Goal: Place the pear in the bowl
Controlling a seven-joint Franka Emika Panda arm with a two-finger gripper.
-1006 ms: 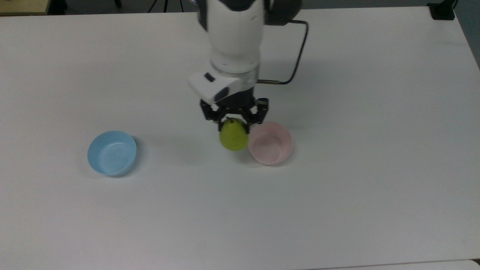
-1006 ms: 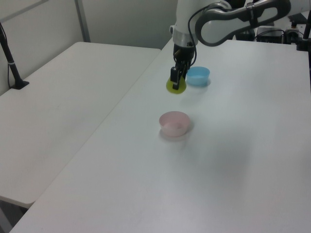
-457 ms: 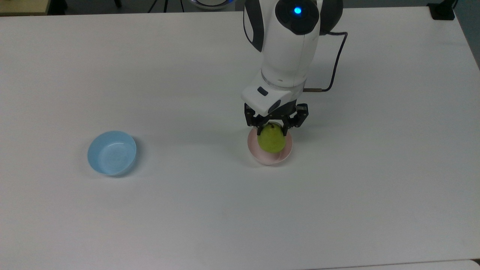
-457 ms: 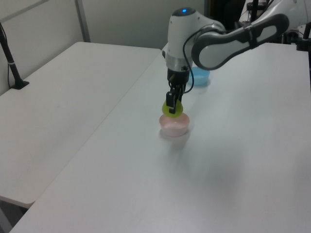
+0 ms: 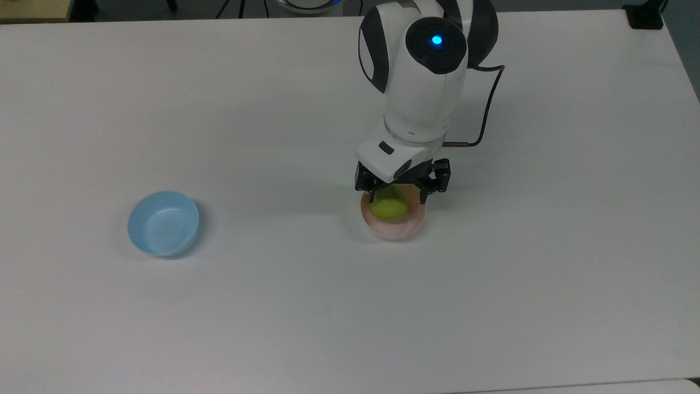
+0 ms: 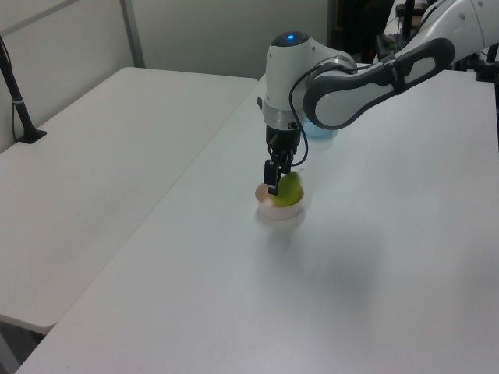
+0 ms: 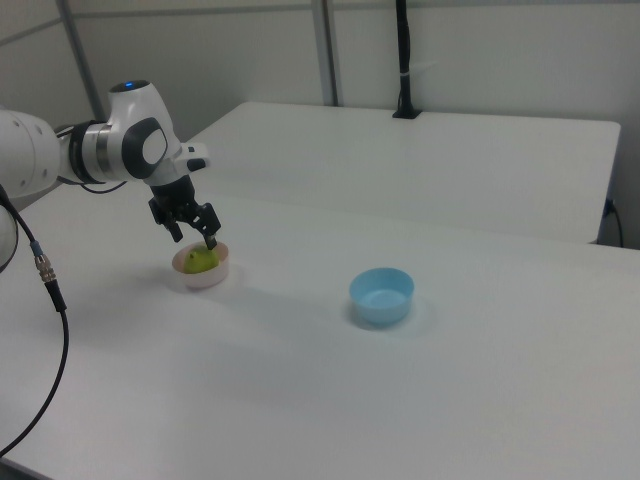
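The yellow-green pear (image 5: 388,208) (image 6: 291,191) (image 7: 200,261) lies inside the pale pink bowl (image 5: 402,234) (image 6: 277,214) (image 7: 205,282), toward the top view's left side of it. My gripper (image 5: 398,196) (image 6: 279,184) (image 7: 194,238) hangs straight over the bowl, just above the pear. It is open, with one dark finger on each side of the fruit's top and a small gap to it. The arm hides the far part of the bowl's rim in the top view.
A light blue bowl (image 5: 163,223) (image 7: 381,295) stands by itself far off at the top view's left; in the left view it sits behind the arm. A black cable (image 5: 488,104) loops off the wrist. A second white table (image 7: 420,165) adjoins this one.
The gripper carried the pear from beside the pink bowl to over it, then lowered. Its fingers have since spread and the pear has dropped into the bowl.
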